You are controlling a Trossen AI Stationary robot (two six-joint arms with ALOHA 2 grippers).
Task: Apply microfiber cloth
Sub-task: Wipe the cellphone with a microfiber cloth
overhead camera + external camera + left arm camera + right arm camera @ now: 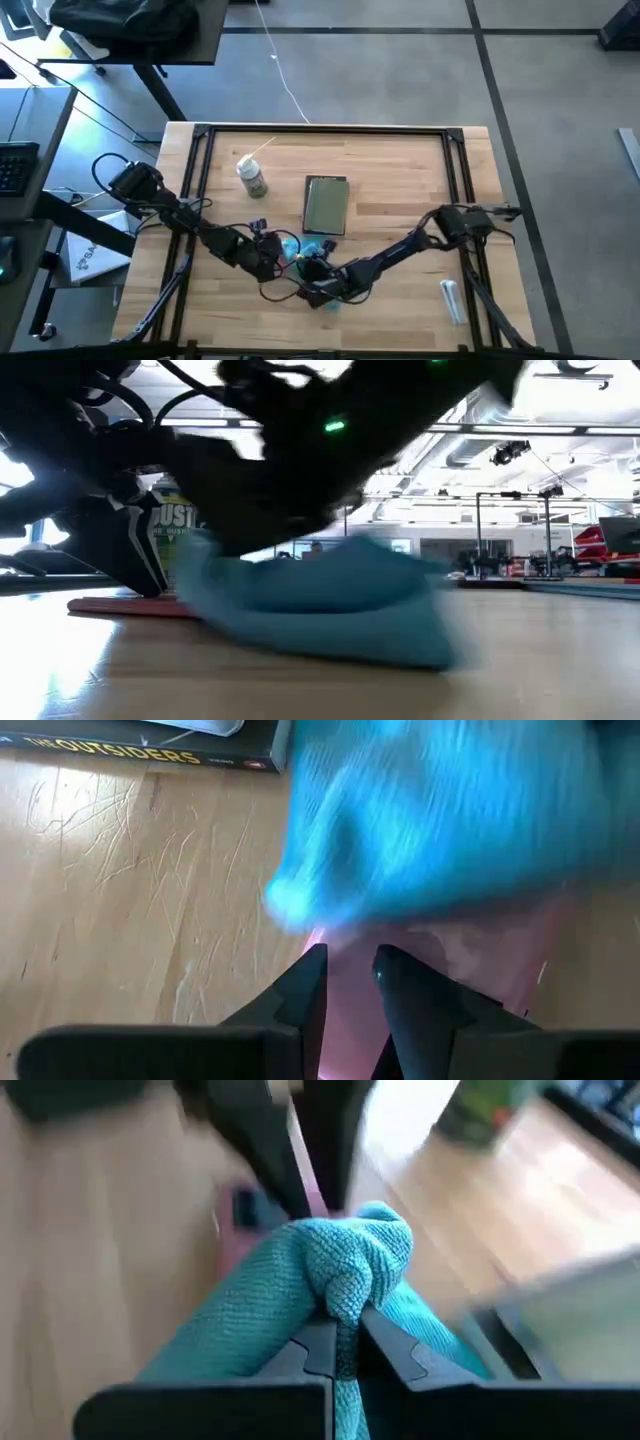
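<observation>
I have the wooden table [400, 300] under both arms, which meet low over the middle of its front half. The grey-green tablet [326, 204] lies flat at the table's centre, just beyond the two grippers. Near the tablet on the left-arm side stands the small white-capped spray bottle [251, 177], well apart from the arms. A white tube-like thing [452, 300] lies near the right front corner; I cannot tell what it is.

The microfiber cloth [330, 1280] is bunched up, turquoise, and my right gripper [347, 1342] has its fingers pinched tight on a fold of it. In the low view the cloth [330, 605] hangs from the gripper with its lower edge on the tabletop. From above only bits of the cloth [312, 248] show between the two arms, just in front of the tablet.

My left gripper [348, 982] sits just beside the cloth, fingers a narrow gap apart and gripping nothing, directly over the pink phone [450, 945], which lies flat on the wood with the cloth [440, 820] covering its far part. A book [150, 752] with "THE OUTSIDERS" on its dark spine lies past it in the left wrist view.
</observation>
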